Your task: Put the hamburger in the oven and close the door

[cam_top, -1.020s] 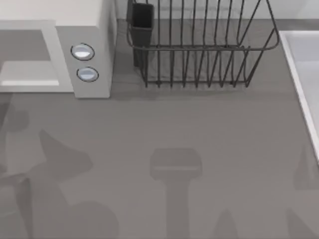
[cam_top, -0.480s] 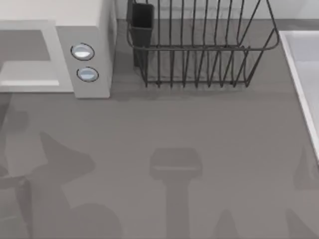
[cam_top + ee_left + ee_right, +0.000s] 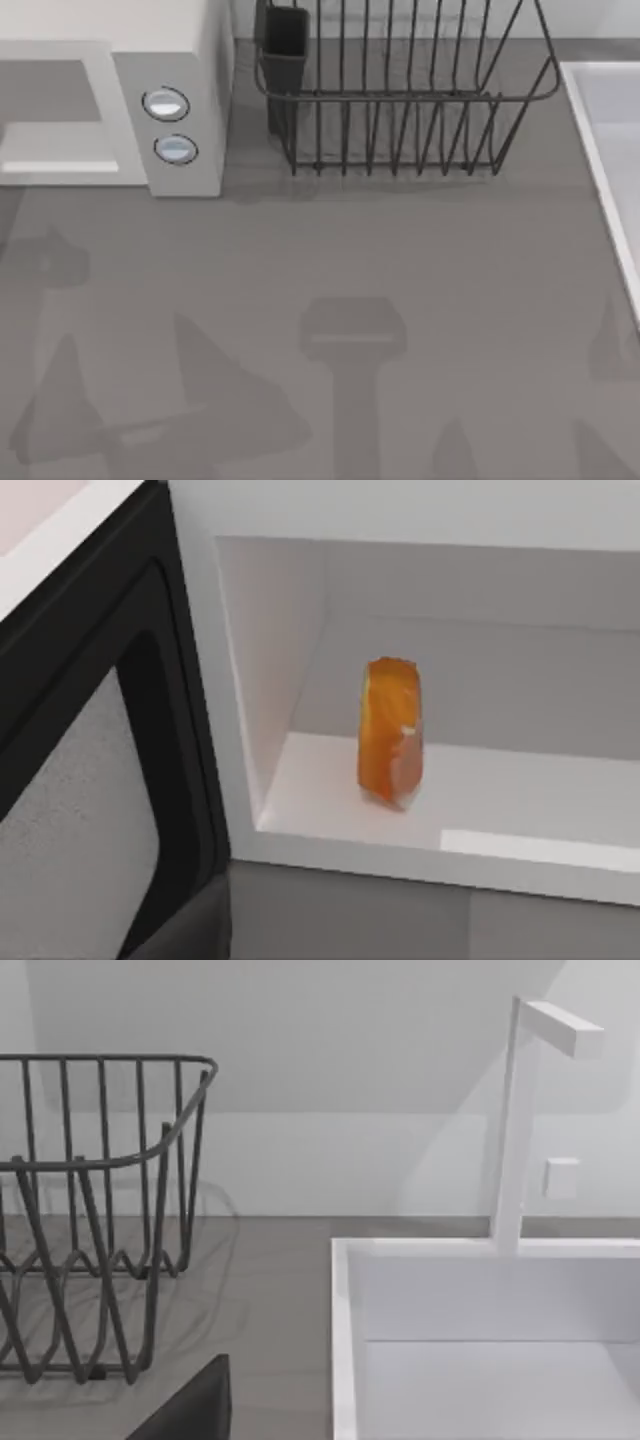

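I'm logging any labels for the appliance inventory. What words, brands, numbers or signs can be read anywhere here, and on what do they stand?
None: no readable text in any view.
The oven carries no brand; its two knobs have no numbers or marks.
The door and its window are plain.
The hamburger inside the cavity has no label.
The dish rack, the sink and the faucet are unmarked.

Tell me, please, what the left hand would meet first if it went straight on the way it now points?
Probably the hamburger, standing on edge on the floor of the open oven; nothing lies between, though depth is hard to judge.
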You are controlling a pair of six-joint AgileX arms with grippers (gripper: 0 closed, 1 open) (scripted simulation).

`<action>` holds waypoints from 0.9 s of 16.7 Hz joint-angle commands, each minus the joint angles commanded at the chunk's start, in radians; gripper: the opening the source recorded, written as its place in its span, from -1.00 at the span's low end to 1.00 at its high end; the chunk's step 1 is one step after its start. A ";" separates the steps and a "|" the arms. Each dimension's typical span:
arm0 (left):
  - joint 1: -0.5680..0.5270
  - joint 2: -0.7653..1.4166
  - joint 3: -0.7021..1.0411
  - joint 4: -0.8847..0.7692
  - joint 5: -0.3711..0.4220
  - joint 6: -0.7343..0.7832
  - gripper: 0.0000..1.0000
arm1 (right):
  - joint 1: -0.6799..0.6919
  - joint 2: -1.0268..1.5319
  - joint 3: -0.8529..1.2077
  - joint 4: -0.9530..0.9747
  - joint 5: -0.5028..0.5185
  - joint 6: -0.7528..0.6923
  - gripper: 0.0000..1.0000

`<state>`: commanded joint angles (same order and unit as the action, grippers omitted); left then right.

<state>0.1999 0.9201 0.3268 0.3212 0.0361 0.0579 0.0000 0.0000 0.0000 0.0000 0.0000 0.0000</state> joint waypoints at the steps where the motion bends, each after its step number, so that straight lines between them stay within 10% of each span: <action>1: -0.017 -0.090 -0.029 -0.028 -0.003 -0.005 1.00 | 0.000 0.000 0.000 0.000 0.000 0.000 1.00; 15: -0.200 -0.920 -0.327 -0.321 -0.036 -0.058 1.00 | 0.000 0.000 0.000 0.000 0.000 0.000 1.00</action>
<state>0.0000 0.0000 0.0000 0.0000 0.0000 0.0000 0.0000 0.0000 0.0000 0.0000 0.0000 0.0000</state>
